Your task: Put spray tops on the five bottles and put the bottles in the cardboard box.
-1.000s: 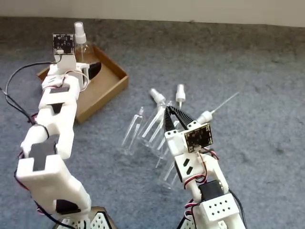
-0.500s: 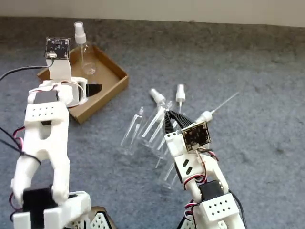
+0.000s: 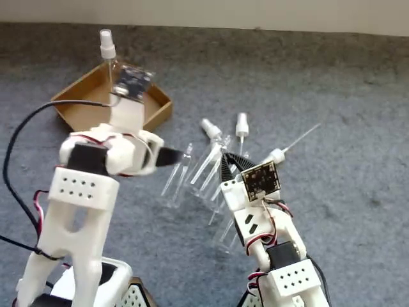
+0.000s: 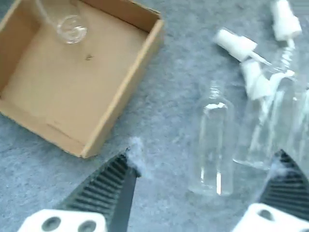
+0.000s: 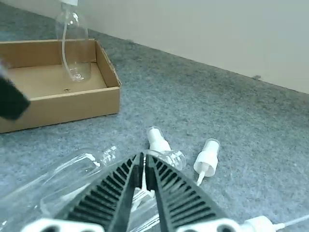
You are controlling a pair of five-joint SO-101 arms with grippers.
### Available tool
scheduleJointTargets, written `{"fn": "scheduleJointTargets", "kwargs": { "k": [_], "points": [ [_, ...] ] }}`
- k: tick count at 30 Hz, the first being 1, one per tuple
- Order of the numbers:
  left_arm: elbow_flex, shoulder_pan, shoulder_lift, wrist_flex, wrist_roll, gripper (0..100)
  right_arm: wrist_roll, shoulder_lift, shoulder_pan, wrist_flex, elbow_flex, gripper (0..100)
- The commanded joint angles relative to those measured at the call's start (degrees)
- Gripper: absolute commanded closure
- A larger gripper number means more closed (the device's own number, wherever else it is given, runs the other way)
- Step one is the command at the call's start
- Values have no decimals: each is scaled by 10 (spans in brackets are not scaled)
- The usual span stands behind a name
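I had one finished bottle (image 3: pixel 110 59) standing upright with its spray top on in the far corner of the cardboard box (image 3: pixel 161 107), so I judged the first of the five done. The left gripper (image 4: pixel 205 157) hung over the grey carpet (image 3: pixel 332 96) near the box. Its jaws were spread wide, and an uncapped bottle (image 4: pixel 212 135) lay on its side between them below, which I took as the lineup for the next pick. The other clear bottles (image 3: pixel 206 167) lay heaped together, with loose spray tops (image 5: pixel 206 157) near their necks. The right gripper (image 5: pixel 144 162) sat low over that heap with its fingers pressed together and nothing visible between them. I read it as waiting close by to help with fitting a top.
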Motion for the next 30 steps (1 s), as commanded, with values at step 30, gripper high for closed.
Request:
{"fn": "scheduleJointTargets", "kwargs": {
  "k": [30],
  "points": [
    [-361,198,426,119,-34,642,4,-7,169,0,61,987]
  ]
}}
